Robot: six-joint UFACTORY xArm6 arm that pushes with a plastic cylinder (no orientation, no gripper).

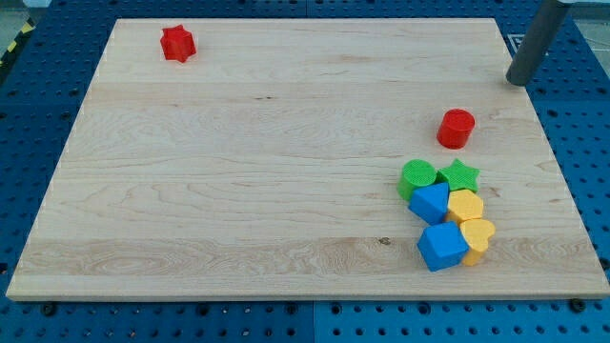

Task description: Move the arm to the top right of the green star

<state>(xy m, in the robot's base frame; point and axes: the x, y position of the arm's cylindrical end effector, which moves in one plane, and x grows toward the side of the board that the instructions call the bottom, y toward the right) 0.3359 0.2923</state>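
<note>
My tip point(518, 82) (plain rod, no pincer to open or close) sits up-right of the green star point(459, 174), seemingly at the counter point(286, 143) edge; coming in could clip the red cylinder point(456, 129) just above the star.

- Pale, grained wooden surface point(286, 143) on a blue pegboard base point(38, 57).
- Red star block point(177, 43), red cylinder block point(456, 129).
- Green star block point(459, 175), green round block point(416, 178).
- Two blue blocks point(430, 203), two yellow blocks point(466, 206).

Lab bench setup: pale wooden worktop point(238, 143) resting on a blue perforated mounting plate point(572, 114); yellow-black hazard tape point(17, 38) at the view's top left.
</note>
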